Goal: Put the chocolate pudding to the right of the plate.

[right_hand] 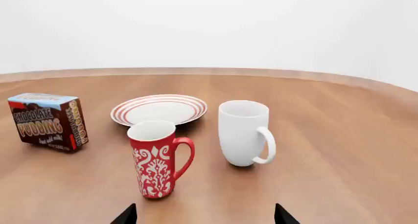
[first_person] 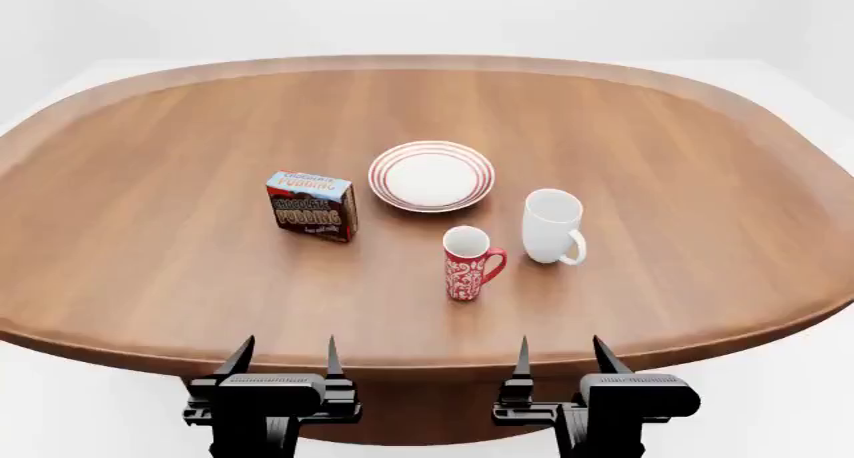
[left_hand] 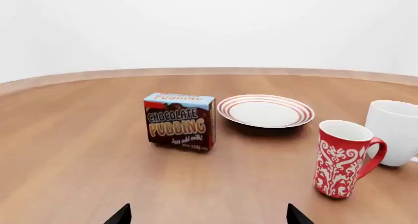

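Started at the left. Saw the black two-fingered left gripper point(first_person: 290, 353) low at the near edge of the big oval brown wooden table point(first_person: 694, 158), spread wide and holding nothing. Found next the small dark brown carton of chocolate pudding point(first_person: 312, 205) with a light blue top, standing flat on the wood. Placed it at about 9 o'clock from the round white plate point(first_person: 431, 175) with red rings, close beside but not touching. So not yet picked up, and not yet on the right side. Passed the tall red mug point(first_person: 467, 263) with white curly patterns at about 5 o'clock from the plate, then the plain white mug point(first_person: 551, 225) at about 4 o'clock. Ended with the black right gripper point(first_person: 561, 353), also low at the near edge, also spread wide and empty.

Worried about a few things. Needed a bare spot at 3 o'clock from the plate, and saw the white mug near there. Could bump that mug by setting the carton down too far toward 4 o'clock. Could tip the tall red mug by carrying the carton low across the middle. Could push the plate by dragging the carton instead of lifting high. Could drop the carton by pinching only a corner.

Counted one chocolate pudding, one plate, two mugs (one red, one white), one table and two grippers.
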